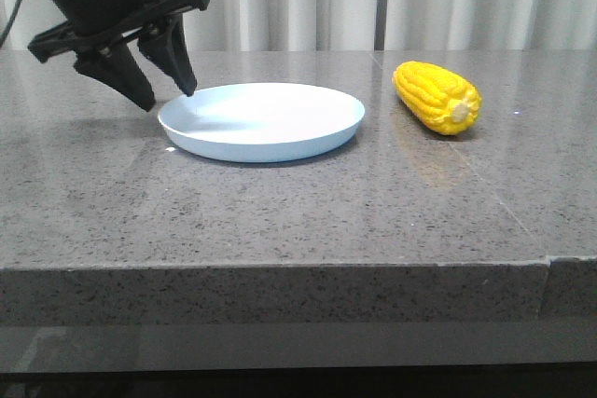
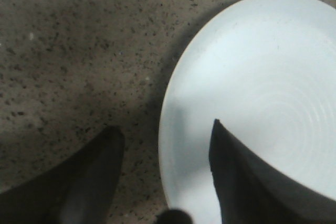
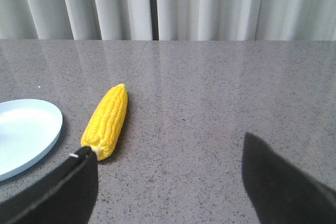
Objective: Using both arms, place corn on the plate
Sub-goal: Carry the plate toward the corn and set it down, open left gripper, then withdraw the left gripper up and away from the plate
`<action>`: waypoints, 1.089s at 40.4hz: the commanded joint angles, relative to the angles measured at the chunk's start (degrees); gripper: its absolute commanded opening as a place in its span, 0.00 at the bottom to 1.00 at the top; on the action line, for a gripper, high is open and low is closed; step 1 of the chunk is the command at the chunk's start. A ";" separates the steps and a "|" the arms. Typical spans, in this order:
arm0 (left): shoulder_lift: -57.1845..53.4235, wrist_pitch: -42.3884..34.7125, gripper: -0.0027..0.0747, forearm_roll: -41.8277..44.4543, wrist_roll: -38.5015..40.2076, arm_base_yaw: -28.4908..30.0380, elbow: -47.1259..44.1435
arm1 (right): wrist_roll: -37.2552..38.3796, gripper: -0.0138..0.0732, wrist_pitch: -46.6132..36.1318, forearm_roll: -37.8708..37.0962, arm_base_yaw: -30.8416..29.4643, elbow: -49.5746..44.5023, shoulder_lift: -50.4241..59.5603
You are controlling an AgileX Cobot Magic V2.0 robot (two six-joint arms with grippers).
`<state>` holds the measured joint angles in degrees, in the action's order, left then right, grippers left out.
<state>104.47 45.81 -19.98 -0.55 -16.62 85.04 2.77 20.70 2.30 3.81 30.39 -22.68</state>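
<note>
Left hand (image 1: 168, 92) tilts downward above the plate (image 1: 261, 120) rim, fingers spread, holding nothing. Right hand (image 3: 168, 174) is spread and empty, high over the counter (image 1: 280, 212). Corn (image 1: 437, 97) lies on the counter beside the plate.

A grey speckled stone bench (image 1: 280, 221) carries two things. A round pale-blue plate (image 1: 262, 121) lies flat toward its left. A yellow corn cob (image 1: 436, 97) lies on its side to the right, near the plate but apart from it.
</note>
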 commanded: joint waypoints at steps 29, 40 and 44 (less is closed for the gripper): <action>-29.19 2.67 0.01 29.79 11.84 7.46 -14.00 | -0.44 0.84 -4.52 -0.18 -0.38 2.03 -0.79; -45.78 -14.27 0.01 28.56 11.84 7.56 -32.59 | -0.44 0.84 -4.52 -0.18 -0.38 2.03 -0.79; -53.93 -21.21 0.01 28.47 11.84 7.56 -40.19 | -0.44 0.84 -4.52 -0.18 -0.38 2.03 -0.79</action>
<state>57.15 34.29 8.74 10.71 -8.60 48.16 2.77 20.70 2.30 3.81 30.39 -22.68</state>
